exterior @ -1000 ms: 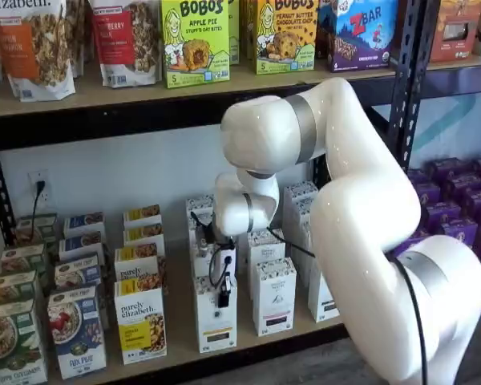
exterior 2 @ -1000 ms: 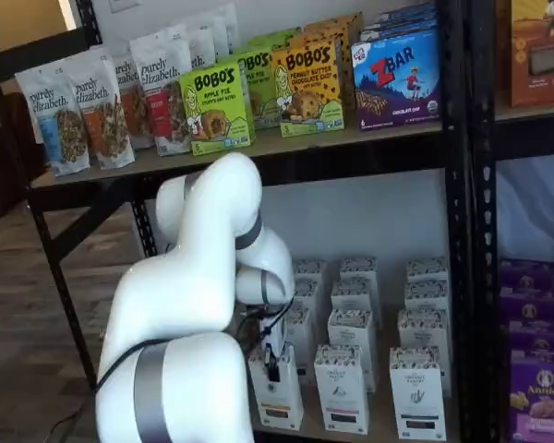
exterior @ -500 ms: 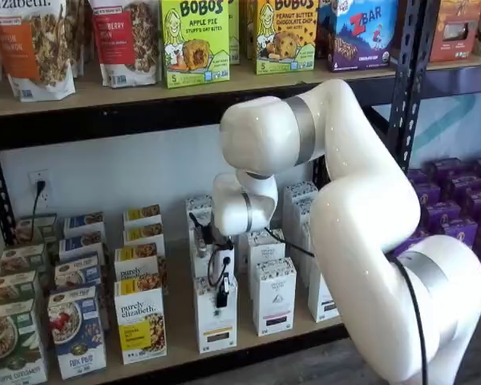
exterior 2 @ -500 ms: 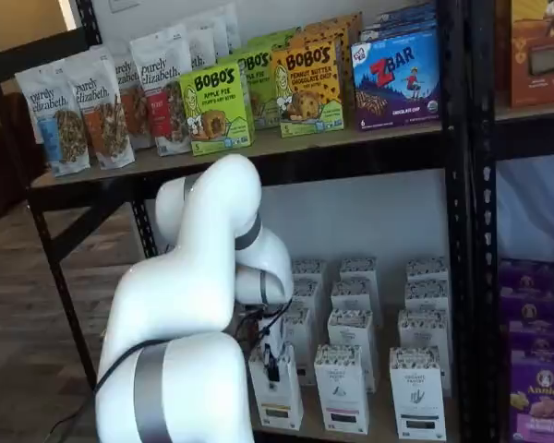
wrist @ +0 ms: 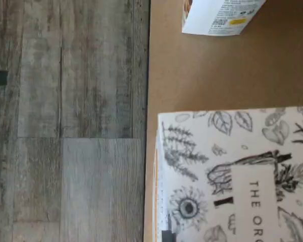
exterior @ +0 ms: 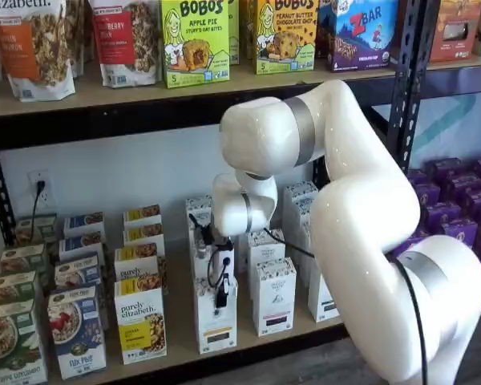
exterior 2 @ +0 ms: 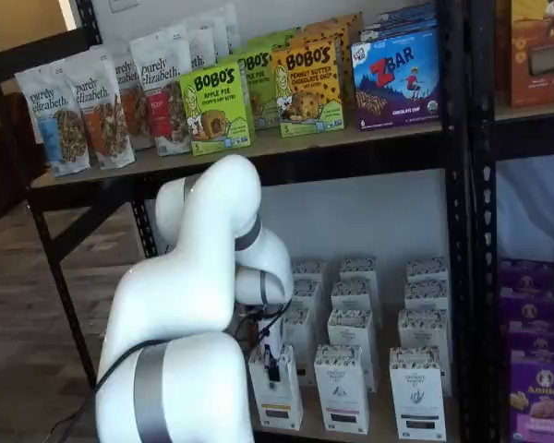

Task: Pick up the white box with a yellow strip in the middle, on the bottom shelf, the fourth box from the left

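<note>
Black-fingered gripper [exterior: 222,298] clamps the white box [exterior: 216,325] — tall, narrow (botanical-print top).

On the upper shelf [exterior: 248,84] we note purely elizabeth granola bags [exterior: 32,44], a green Bobo's apple pie box [exterior: 195,40], an orange Bobo's peanut butter box [exterior: 286,34] and a blue Z Bar box [exterior: 362,32]. Lower down, at the left, we find rows of purely elizabeth cartons with yellow labels [exterior: 140,321], blue-fronted cartons [exterior: 76,330] and green-fronted cartons [exterior: 14,345]. White cartons with a black strip [exterior 2: 342,388] stand in rows toward the right. Purple Annie's boxes [exterior 2: 540,397] fill the neighbouring bay. A wall outlet with a plugged cable [exterior: 40,187] sits behind. The floor [wrist: 65,126] is grey wood plank.
</note>
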You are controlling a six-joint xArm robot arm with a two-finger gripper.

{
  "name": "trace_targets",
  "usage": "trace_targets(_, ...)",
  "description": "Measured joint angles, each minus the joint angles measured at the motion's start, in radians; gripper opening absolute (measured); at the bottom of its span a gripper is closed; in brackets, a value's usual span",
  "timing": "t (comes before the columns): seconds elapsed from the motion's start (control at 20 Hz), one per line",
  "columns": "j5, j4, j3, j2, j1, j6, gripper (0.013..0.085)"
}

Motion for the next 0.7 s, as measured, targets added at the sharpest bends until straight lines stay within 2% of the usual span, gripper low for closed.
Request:
trace_targets(0.15,0.014,-0.013,0.002,-0.003,0.002,0.013,0.041)
trace_targets(0.3,-0.008,-0.017,0.033,-0.02,0.007,0.02,0.041)
trace_targets(0.7,-0.106,0.015,0.209,-0.12,0.027,0.005,0.041)
